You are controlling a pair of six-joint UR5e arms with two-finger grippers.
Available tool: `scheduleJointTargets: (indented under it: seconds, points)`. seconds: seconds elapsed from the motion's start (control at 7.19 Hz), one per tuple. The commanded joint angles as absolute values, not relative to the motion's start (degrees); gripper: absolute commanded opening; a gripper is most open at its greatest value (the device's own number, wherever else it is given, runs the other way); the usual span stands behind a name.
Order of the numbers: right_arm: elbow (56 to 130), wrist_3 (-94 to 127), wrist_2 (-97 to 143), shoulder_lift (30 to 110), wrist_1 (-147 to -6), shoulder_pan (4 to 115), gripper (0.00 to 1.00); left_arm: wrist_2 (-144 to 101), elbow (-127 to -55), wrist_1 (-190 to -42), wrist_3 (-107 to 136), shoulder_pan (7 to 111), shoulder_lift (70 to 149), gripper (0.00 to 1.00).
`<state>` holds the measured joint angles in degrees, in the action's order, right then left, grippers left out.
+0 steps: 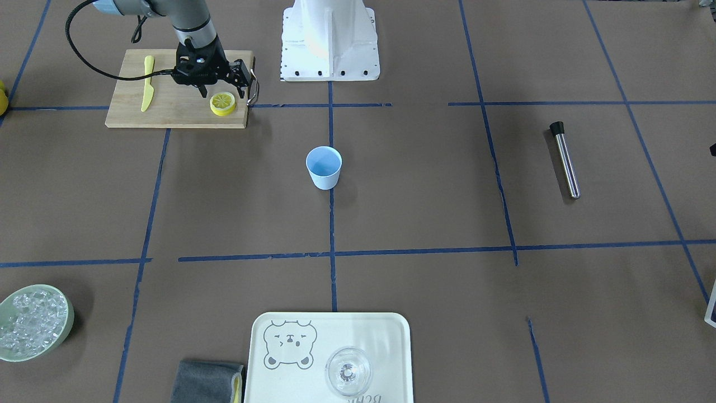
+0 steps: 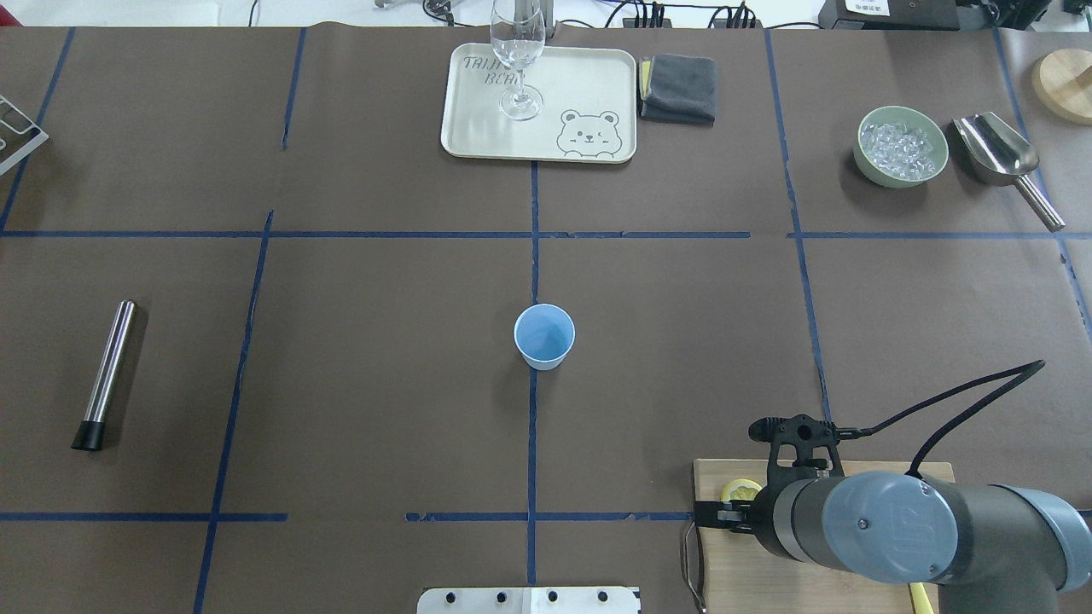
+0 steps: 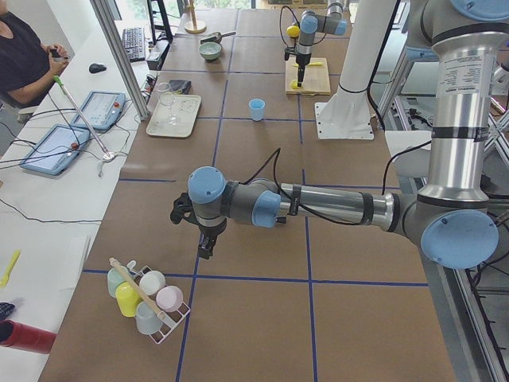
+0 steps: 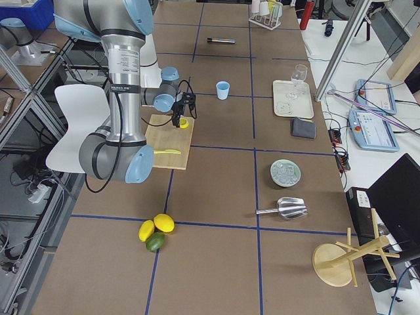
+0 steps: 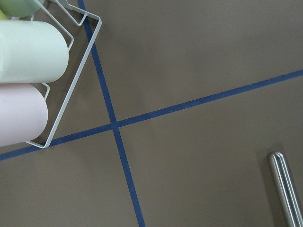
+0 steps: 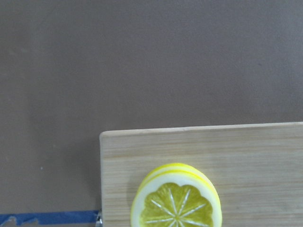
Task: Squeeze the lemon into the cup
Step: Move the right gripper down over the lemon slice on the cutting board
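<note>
My right hand (image 1: 222,89) hangs over the corner of the board (image 1: 168,115), fingers pointing down. As far as I can judge they are spread apart and hold nothing. That suits this moment, since the lemon (image 1: 222,103) must fit between them before I can lift it. The lemon is a half lying cut face up, just beside my fingertips on the side toward the cup, near them but apparently not touching. The face-up pose helps me: with a pinch across the rind I could turn it over above the cup, so the juice falls downward. The cup (image 1: 324,167) stands upright, mouth open to the top, in the middle of the tabletop (image 1: 447,196). It is well apart from my right hand with nothing between them, so I judge the carry to be a plain sweep forward and inward. The knife (image 1: 147,84) lies on the other half of the board, out of my way. My left hand (image 3: 205,247) hovers at the far end of the tabletop, well apart from lemon and cup. It is spread wide.
</note>
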<state>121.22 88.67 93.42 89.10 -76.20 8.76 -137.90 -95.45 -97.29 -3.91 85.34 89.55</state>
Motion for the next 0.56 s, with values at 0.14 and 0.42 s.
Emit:
scheduleJointTargets:
  seconds: [0.14,0.42]
  points:
    - [120.2,88.7,93.1,88.9,-76.2,9.0,0.93,-137.9,-95.4,-97.3,-3.9,85.3,89.6,1.0]
    - [120.1,88.6,93.0,88.8,-76.2,9.8,0.87,-137.8,-95.4,-97.3,-4.0,85.3,89.6,1.0]
